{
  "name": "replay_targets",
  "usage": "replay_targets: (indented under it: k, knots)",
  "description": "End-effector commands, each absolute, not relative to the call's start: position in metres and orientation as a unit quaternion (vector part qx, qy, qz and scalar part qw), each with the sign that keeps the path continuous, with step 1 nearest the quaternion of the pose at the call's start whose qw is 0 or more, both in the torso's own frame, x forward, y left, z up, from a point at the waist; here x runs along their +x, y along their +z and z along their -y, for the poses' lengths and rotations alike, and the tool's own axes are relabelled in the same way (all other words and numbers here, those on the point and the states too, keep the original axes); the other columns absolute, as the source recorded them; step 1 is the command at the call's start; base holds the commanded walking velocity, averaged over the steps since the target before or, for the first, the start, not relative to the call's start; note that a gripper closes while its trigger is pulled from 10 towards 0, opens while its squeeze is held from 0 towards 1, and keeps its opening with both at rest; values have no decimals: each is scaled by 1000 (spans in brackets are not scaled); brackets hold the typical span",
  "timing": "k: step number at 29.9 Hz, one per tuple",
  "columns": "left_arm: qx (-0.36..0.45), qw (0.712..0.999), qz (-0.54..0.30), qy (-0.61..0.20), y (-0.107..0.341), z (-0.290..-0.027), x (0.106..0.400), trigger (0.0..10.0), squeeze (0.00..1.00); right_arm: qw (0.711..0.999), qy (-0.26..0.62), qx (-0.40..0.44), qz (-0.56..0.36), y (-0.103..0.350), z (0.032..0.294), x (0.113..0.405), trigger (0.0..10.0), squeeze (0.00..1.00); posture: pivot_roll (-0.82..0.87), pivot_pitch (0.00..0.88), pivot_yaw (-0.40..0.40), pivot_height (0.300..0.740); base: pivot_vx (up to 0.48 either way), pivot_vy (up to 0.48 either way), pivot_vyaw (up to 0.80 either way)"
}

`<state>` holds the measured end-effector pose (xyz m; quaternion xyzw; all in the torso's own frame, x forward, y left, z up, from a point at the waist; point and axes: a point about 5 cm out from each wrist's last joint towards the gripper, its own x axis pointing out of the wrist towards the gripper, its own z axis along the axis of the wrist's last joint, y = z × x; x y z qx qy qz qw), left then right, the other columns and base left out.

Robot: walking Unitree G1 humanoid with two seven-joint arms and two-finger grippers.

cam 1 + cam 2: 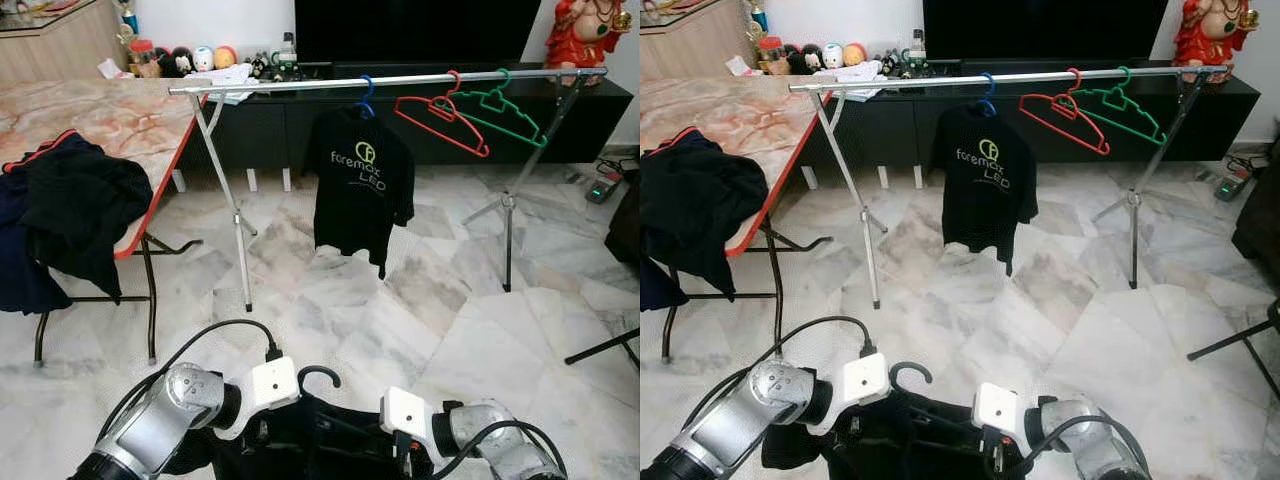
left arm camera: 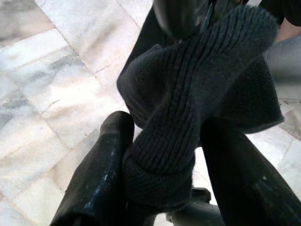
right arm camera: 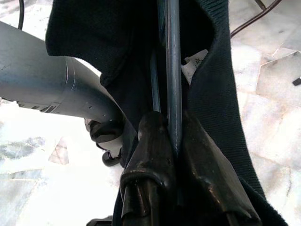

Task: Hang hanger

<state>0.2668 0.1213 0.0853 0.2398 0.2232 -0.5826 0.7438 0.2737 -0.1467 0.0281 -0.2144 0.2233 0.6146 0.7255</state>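
In the left eye view, a metal clothes rail (image 1: 400, 80) stands on the marble floor (image 1: 400, 300). A black T-shirt (image 1: 358, 185) hangs from the rail on a blue hanger (image 1: 366, 98). Near it on the same rail hang a bare red hanger (image 1: 440, 122) and a bare green hanger (image 1: 495, 112). Well apart from the rail, close to the robot, both silver arms hold a dark garment (image 1: 300, 445) low over the floor. The black hook of its hanger (image 1: 318, 375) rises between the two wrists. The garment is cut off by the lower edge. To the side of the rail stands a table (image 1: 110, 120) with dark clothes (image 1: 70, 220) draped over its edge.

In the right eye view the scene is the same.

In the left wrist view, the left gripper (image 2: 164, 174) has its two black fingers around a fold of dark knitted cloth, and the cloth fills the gap between them. The hanger itself is hard to make out here.

In the right wrist view, the right gripper (image 3: 171, 136) is closed tightly on a thin bar of the hanger, with the dark garment all around it. The left arm (image 3: 51, 89) lies just beside.
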Motion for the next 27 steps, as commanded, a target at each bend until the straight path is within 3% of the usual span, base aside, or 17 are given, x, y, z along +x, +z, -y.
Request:
replay_targets:
  k: [1, 6, 27]
  knots:
    - [233, 741, -222, -590, 86, -118, 267, 0, 0, 732, 618, -215, -191, 39, 136, 281, 0, 0, -19, 60, 40, 740, 0, 0, 0]
    - [222, 743, -217, -593, 87, -117, 266, 0, 0, 722, 626, -222, -191, 39, 137, 279, 0, 0, -20, 71, 37, 740, 0, 0, 0]
    - [199, 743, -217, -601, 89, -116, 263, 0, 0, 748, 599, -220, -183, 42, 138, 286, 0, 0, -18, 101, 44, 740, 0, 0, 0]
